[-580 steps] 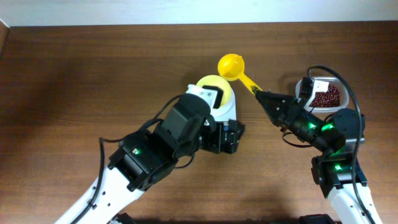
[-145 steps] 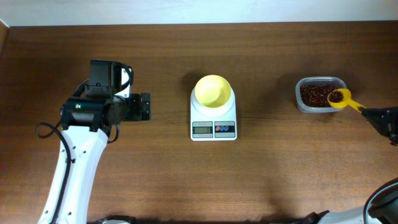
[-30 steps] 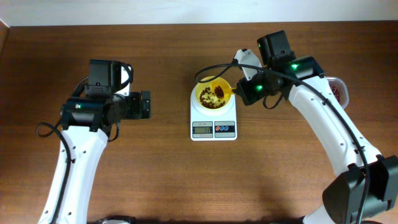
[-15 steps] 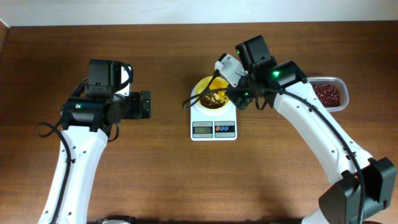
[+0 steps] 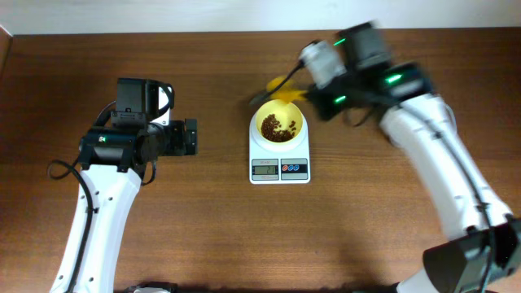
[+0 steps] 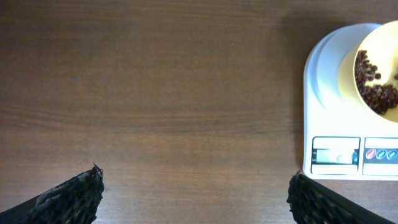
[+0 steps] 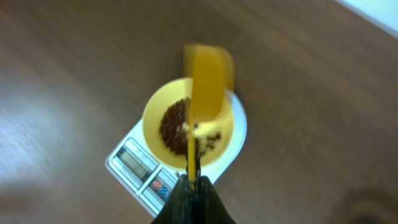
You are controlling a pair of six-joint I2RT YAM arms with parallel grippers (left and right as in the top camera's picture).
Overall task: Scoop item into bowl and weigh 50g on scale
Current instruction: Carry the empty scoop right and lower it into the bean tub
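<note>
already the bowl (image 5: 260, 122) sits on the scale (image 5: 279, 169) at frame centre, with a small heap of beans (image 5: 277, 129) covering only part of its bottom. the right fingers (image 7: 194, 198) are clenched on the handle of the yellow scoop (image 7: 208, 74), which hangs tipped over the bowl's upper rim and looks mostly emptied. the left fingers (image 6: 68, 199) are spread wide, holding nothing, over bare surface (image 6: 155, 93) at frame left. the display is unreadable, so i cannot tell whether the target weight is met; more scoops seem likely.
</note>
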